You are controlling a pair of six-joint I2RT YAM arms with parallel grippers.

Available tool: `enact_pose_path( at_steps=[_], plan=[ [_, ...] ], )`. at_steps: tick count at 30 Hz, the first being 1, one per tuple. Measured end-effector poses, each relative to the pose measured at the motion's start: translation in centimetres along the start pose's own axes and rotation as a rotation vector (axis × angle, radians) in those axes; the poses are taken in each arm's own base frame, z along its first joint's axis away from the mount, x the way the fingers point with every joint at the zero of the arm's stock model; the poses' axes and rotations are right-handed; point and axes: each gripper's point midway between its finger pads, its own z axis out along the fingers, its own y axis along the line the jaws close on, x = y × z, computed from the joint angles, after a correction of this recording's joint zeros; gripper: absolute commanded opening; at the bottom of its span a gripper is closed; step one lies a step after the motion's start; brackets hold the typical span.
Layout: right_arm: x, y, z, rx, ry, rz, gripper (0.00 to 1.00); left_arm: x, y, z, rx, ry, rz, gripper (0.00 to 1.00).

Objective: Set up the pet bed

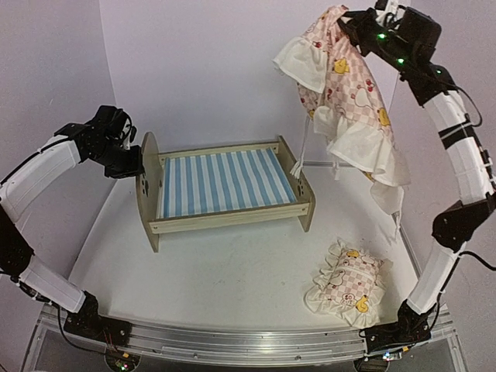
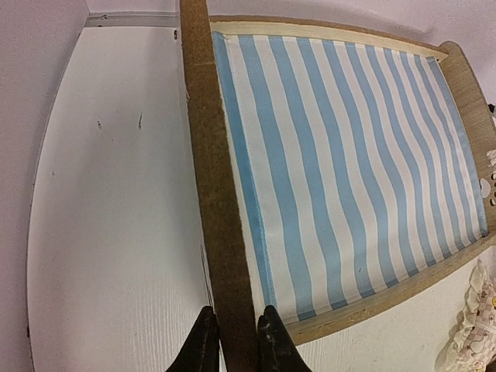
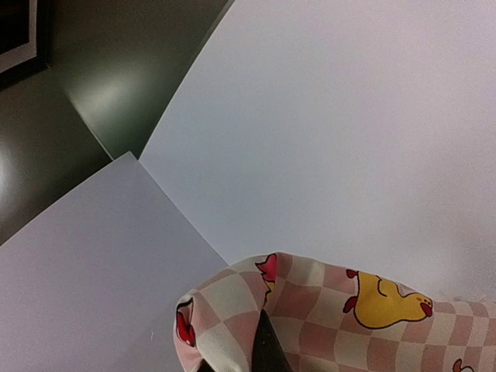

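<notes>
The pet bed point(image 1: 225, 182) stands mid-table, a light-wood frame with a blue-and-white striped base point(image 2: 349, 155). Its rounded headboard point(image 1: 147, 186) faces left. My left gripper point(image 1: 138, 164) is shut on the headboard's top edge point(image 2: 213, 194), one dark finger pressed against each face point(image 2: 236, 337). High at the back right, my right gripper point(image 1: 353, 23) is shut on a frilled chick-print quilt point(image 1: 349, 101), which hangs down to the right of the low footboard point(image 1: 304, 190). In the right wrist view the quilt point(image 3: 349, 310) wraps over the gripper point(image 3: 248, 356), and only one dark finger point(image 3: 267, 349) shows.
A small matching frilled pillow point(image 1: 345, 285) lies on the white table near the front right, close to the right arm's base; its edge shows in the left wrist view point(image 2: 477, 325). Purple walls close in the table on the left, back and right.
</notes>
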Motion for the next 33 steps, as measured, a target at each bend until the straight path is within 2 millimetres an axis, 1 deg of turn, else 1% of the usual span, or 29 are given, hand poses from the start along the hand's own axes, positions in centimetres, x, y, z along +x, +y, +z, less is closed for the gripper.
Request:
enact_pose_path(
  at_steps=[3, 4, 5, 6, 7, 8, 9, 10, 11, 12, 14, 15, 16, 17, 18, 19, 20, 21, 22, 23, 24, 25, 27, 28, 29, 30, 31, 32, 33],
  plan=[
    [2.5, 0.5, 4.0, -0.056, -0.002, 0.012, 0.0, 0.7, -0.1, -0.5, 0.017, 0.004, -0.006, 0.11],
    [3.8, 0.6, 5.5, -0.072, 0.001, 0.02, 0.0, 0.9, -0.1, -0.7, 0.022, 0.004, -0.006, 0.12],
    [5.6, 0.4, 7.0, -0.081, 0.009, 0.03, 0.0, 1.1, -0.1, -0.8, 0.028, 0.006, -0.006, 0.13],
    [8.2, 0.2, 8.6, -0.089, 0.026, 0.046, 0.02, 1.3, -0.2, -1.0, 0.031, 0.008, -0.005, 0.18],
    [10.5, 0.0, 9.8, -0.09, 0.048, 0.058, 0.21, 1.4, -0.2, -1.0, 0.032, 0.01, -0.003, 0.24],
    [13.7, -0.1, 11.1, -0.095, 0.081, 0.072, 0.43, 1.5, -0.2, -1.1, 0.033, 0.012, -0.001, 0.33],
    [17.0, -0.2, 12.1, -0.093, 0.117, 0.088, 0.59, 1.5, -0.5, -1.2, 0.046, 0.013, 0.001, 0.43],
    [20.5, -0.3, 13.0, -0.09, 0.158, 0.097, 0.68, 1.4, -0.7, -1.4, 0.055, 0.006, 0.011, 0.54],
    [24.6, -0.7, 13.7, -0.075, 0.211, 0.101, 0.73, 1.3, -1.0, -1.7, 0.067, -0.001, 0.016, 0.61],
    [28.2, -1.2, 14.0, -0.057, 0.267, 0.099, 0.79, 1.2, -1.1, -2.0, 0.073, -0.011, 0.023, 0.66],
    [33.4, -2.3, 13.5, -0.015, 0.369, 0.077, 0.88, 0.9, -1.4, -2.9, 0.083, -0.031, 0.034, 0.73],
    [35.6, -3.3, 13.0, 0.014, 0.42, 0.055, 0.94, 0.5, -1.5, -3.5, 0.088, -0.044, 0.039, 0.75],
    [37.0, -4.2, 12.4, 0.039, 0.457, 0.024, 0.97, 0.1, -1.7, -4.1, 0.092, -0.058, 0.047, 0.76],
    [37.8, -5.3, 11.7, 0.068, 0.493, -0.015, 0.98, -0.7, -1.9, -4.8, 0.098, -0.083, 0.05, 0.76],
    [38.1, -6.3, 11.1, 0.096, 0.524, -0.053, 0.98, -1.6, -2.1, -5.7, 0.101, -0.11, 0.057, 0.76],
    [37.9, -7.4, 10.4, 0.124, 0.552, -0.109, 0.98, -2.5, -2.4, -6.5, 0.109, -0.138, 0.062, 0.76],
    [37.2, -8.2, 9.6, 0.148, 0.575, -0.167, 0.98, -3.3, -2.7, -7.5, 0.12, -0.164, 0.064, 0.76],
    [36.1, -9.0, 8.6, 0.173, 0.593, -0.225, 0.98, -3.9, -3.1, -8.2, 0.136, -0.183, 0.066, 0.76],
    [34.5, -9.5, 7.6, 0.19, 0.603, -0.278, 0.98, -4.6, -3.7, -9.3, 0.161, -0.211, 0.072, 0.76],
    [32.8, -9.8, 6.5, 0.2, 0.609, -0.325, 0.98, -4.8, -4.1, -9.6, 0.173, -0.219, 0.076, 0.76],
    [30.8, -10.0, 5.4, 0.207, 0.61, -0.367, 0.98, -4.9, -5.0, -10.2, 0.191, -0.229, 0.089, 0.76],
    [28.9, -10.2, 4.1, 0.211, 0.61, -0.406, 0.98, -4.8, -6.3, -10.6, 0.217, -0.231, 0.111, 0.76],
    [25.4, -10.6, 1.8, 0.216, 0.602, -0.453, 0.98, -3.8, -9.5, -10.9, 0.284, -0.215, 0.166, 0.77],
    [23.4, -11.2, 0.5, 0.219, 0.596, -0.466, 0.98, -2.9, -11.8, -10.8, 0.331, -0.199, 0.201, 0.77],
    [21.9, -12.0, -0.4, 0.228, 0.591, -0.471, 0.98, -2.2, -13.4, -10.3, 0.359, -0.177, 0.225, 0.77],
    [20.7, -12.8, -0.9, 0.229, 0.588, -0.471, 0.98, -1.5, -14.5, -9.5, 0.374, -0.155, 0.241, 0.77],
    [20.0, -13.5, -1.0, 0.231, 0.585, -0.473, 0.98, -1.0, -15.5, -8.5, 0.38, -0.131, 0.252, 0.77],
    [19.4, -14.6, -0.8, 0.241, 0.582, -0.474, 0.98, -0.8, -16.2, -7.0, 0.37, -0.107, 0.256, 0.77],
    [19.4, -15.8, -0.5, 0.251, 0.59, -0.472, 0.97, -0.8, -16.7, -5.3, 0.35, -0.087, 0.258, 0.77]
  ],
)
